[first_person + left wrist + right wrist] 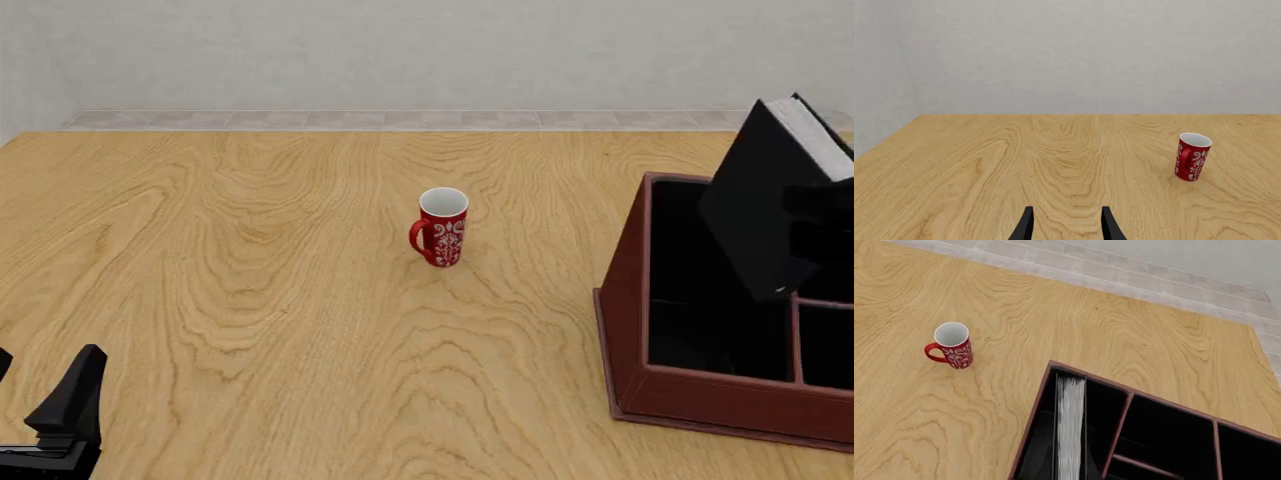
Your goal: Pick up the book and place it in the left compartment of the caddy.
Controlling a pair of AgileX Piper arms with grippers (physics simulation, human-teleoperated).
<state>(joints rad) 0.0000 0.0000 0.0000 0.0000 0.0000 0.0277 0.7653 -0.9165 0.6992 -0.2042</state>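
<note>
We see bare simulated room, no real home or workshop. Flat rendered oak-grain surface (267, 300), plain grey wall (400, 50), strip of pale tiled floor (400, 120) behind. We find only household props: red patterned mug (442, 227), wooden caddy (694, 395). No furniture beyond.

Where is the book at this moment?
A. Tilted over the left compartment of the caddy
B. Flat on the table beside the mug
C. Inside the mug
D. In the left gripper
A: the book leans tilted above the caddy, with its lower end over the left compartment.
</note>
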